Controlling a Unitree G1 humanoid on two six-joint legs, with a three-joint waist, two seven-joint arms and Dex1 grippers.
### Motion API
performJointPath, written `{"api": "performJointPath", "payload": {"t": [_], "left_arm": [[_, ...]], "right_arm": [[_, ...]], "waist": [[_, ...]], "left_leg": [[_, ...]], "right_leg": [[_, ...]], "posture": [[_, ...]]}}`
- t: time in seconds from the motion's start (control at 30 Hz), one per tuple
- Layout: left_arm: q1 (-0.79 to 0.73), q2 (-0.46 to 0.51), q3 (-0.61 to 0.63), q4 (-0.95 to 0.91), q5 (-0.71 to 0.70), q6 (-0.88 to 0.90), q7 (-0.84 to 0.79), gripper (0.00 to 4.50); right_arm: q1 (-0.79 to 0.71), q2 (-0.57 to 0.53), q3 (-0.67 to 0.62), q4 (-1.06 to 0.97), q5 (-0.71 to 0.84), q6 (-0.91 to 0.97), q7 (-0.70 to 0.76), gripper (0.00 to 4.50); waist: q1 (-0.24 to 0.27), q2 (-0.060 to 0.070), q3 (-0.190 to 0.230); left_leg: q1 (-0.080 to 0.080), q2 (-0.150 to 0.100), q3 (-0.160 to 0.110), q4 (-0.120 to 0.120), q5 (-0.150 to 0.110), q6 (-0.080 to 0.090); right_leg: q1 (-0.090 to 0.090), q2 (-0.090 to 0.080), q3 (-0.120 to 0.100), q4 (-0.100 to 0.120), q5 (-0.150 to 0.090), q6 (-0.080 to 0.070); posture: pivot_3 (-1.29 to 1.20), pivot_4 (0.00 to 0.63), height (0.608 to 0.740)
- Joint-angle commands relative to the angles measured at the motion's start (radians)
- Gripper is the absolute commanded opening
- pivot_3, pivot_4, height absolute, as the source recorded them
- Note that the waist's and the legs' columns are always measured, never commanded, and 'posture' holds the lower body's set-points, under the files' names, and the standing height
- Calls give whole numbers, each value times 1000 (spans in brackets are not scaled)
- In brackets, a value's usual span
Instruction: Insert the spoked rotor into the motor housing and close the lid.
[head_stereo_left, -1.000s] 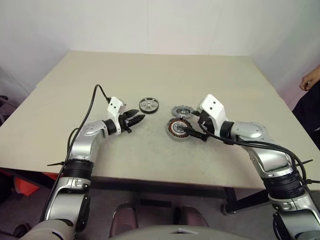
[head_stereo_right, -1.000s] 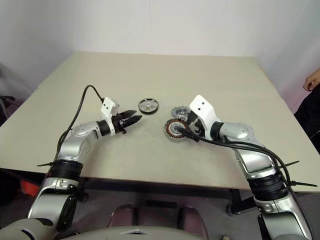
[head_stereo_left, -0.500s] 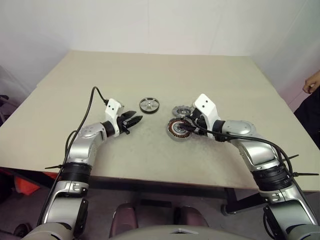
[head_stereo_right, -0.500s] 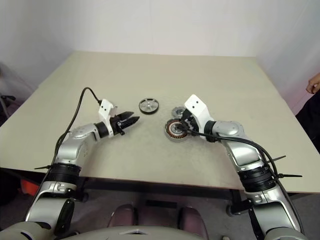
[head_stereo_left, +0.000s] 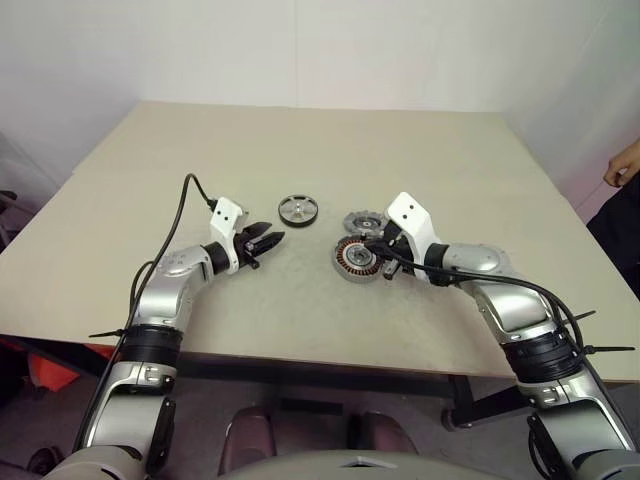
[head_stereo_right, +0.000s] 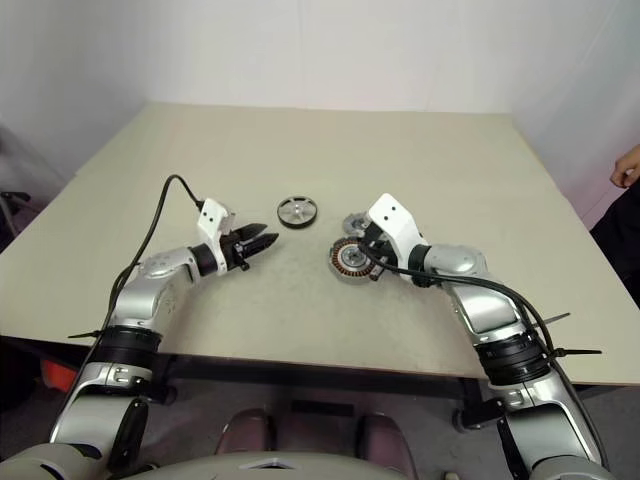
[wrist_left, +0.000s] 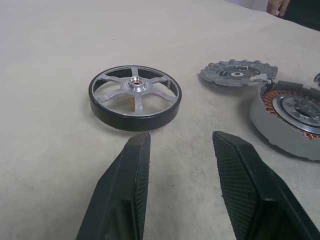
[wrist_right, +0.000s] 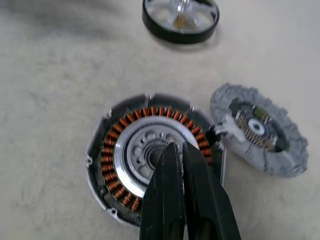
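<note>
The right gripper is hanging over the motor housing, its fingers pressed together with nothing between them, their tips over the silver centre inside the copper coil ring. The left gripper is holding its fingers spread and empty, aimed at the spoked rotor, which is lying flat on the tabletop just beyond the fingertips, untouched. The lid is lying just beside the housing, at its back edge.

The step in hand looks like steadying the housing before the rotor pickup. Next, the left fingers would need to advance, straddle the black rim and close on it, then carry the rotor over the coil ring.
</note>
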Motion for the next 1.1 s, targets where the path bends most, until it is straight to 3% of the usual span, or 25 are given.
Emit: {"api": "performJointPath", "payload": {"t": [0.03,0.83,1.1], "left_arm": [[-8,13,8,-35,-10,-13,6,2098],[-12,23,13,-27,-12,-21,29,2098],[-8,17,3,-23,-10,-24,25,2098]], "right_arm": [[-4,-2,-2,-2,-15,-23,-5,123],[-41,38,25,92,-59,-71,0,123],[-54,26,2,-13,-43,-45,7,123]], "waist": [[0,0,0],[-1,0,0],[0,0,0]], "left_leg": [[0,0,0,0,0,0],[1,0,0,0,0,0],[0,0,0,1,0,0]], "right_leg": [[0,0,0,0,0,0],[0,0,0,1,0,0],[0,0,0,1,0,0]], "posture": [[0,0,740],[0,0,740],[0,0,740]]}}
